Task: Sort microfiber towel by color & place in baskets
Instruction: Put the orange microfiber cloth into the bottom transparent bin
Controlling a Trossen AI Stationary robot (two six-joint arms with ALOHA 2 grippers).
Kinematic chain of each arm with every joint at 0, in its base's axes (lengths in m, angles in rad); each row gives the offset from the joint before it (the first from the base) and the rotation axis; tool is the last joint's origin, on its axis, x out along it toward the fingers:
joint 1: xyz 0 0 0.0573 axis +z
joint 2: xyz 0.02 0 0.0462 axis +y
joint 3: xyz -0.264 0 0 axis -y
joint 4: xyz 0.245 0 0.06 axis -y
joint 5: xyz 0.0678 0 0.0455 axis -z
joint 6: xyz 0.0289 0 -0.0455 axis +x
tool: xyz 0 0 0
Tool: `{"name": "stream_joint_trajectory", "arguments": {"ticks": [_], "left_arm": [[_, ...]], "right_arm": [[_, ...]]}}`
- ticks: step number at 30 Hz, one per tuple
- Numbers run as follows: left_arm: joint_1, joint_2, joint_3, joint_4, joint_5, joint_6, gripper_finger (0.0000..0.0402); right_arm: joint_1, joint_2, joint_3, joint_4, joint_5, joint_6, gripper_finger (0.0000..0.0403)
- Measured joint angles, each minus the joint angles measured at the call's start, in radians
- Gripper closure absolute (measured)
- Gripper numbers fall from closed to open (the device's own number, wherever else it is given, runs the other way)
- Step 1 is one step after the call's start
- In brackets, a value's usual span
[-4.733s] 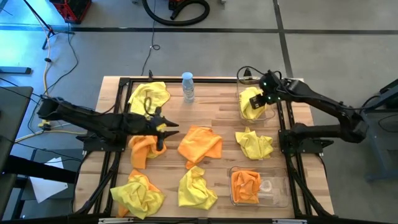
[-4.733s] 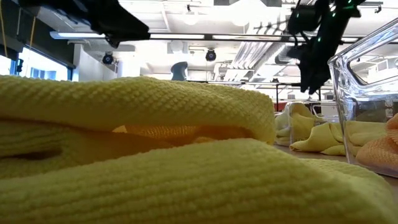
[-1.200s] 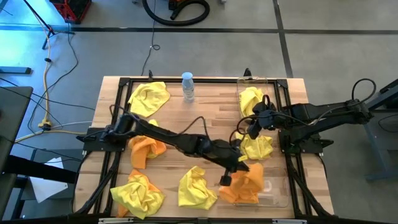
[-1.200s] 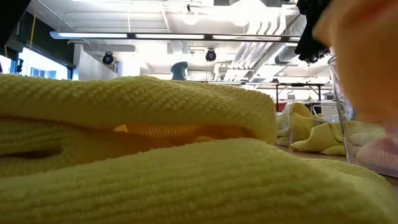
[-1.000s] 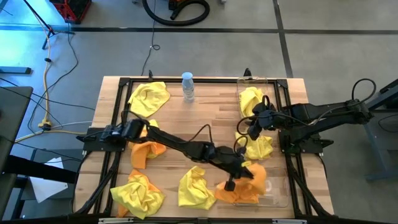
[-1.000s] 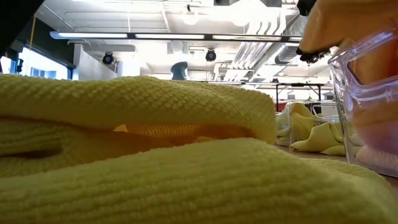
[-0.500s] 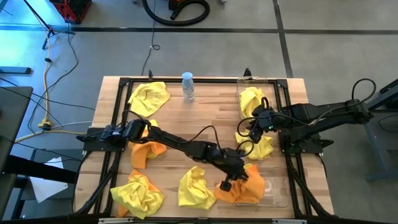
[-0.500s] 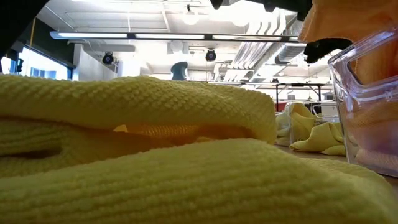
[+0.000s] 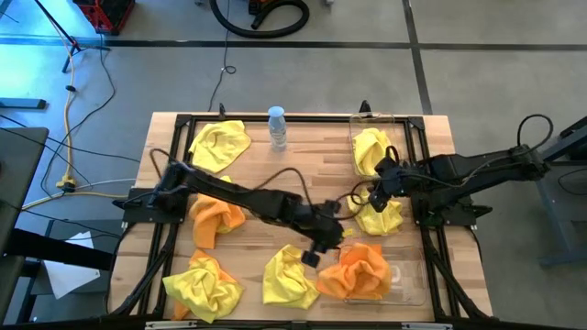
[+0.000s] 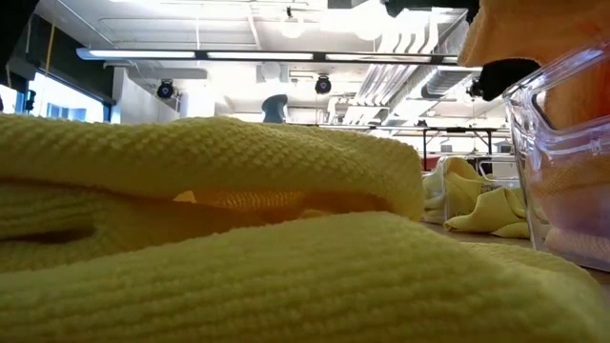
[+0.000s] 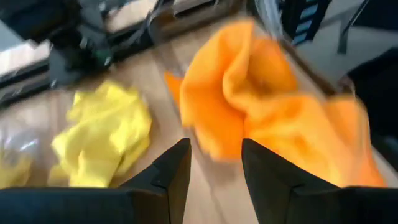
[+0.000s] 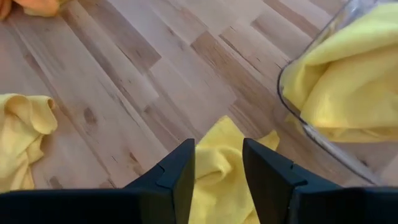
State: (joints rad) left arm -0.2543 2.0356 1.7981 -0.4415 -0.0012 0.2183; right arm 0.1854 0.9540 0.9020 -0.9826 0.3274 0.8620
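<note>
Orange towel [image 9: 362, 269] bunched across the basket [image 9: 413, 291] rim; left hand [image 9: 315, 252] empty, fingers parted.

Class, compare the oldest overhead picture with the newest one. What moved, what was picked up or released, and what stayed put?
The left pincer carried the middle orange towel into the near bin, let it go and has pulled back, open. The right pincer left the far bin and now hangs open over a yellow towel beside it. The water bottle and other towels stayed put.
</note>
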Motion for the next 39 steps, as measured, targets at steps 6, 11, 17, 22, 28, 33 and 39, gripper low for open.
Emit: {"name": "stream_joint_trajectory", "arguments": {"ticks": [6, 11, 17, 22, 28, 33, 39], "left_arm": [[0.037, -0.315, -0.467, 0.211, -0.109, -0.103, 0.0308], [0.055, -0.624, -0.891, 0.453, -0.223, -0.229, 0.0335], [0.084, -0.954, -1.217, 0.551, -0.328, -0.32, 0.0358], [0.122, -1.183, -1.362, 0.55, -0.354, -0.357, 0.0366], [0.146, -1.359, -1.428, 0.543, -0.352, -0.365, 0.0367], [0.145, -1.412, -1.432, 0.538, -0.351, -0.364, 0.0367], [0.144, -1.414, -1.432, 0.511, -0.351, -0.376, 0.0367]], "right_arm": [[0.154, 0.0, 0.0, 0.025, 0.036, 0.102, 0.0351], [0.326, 0.01, 0.0, 0.116, 0.079, 0.183, 0.0393], [0.469, 0.14, 0.0, 0.177, 0.07, 0.316, 0.04], [0.554, 0.315, 0.086, 0.14, 0.013, 0.424, 0.0402], [0.595, 0.522, 0.279, 0.047, -0.064, 0.448, 0.0402], [0.583, 0.654, 0.384, -0.001, -0.094, 0.439, 0.0403], [0.534, 0.774, 0.411, -0.035, -0.284, 0.466, 0.0403]]}}
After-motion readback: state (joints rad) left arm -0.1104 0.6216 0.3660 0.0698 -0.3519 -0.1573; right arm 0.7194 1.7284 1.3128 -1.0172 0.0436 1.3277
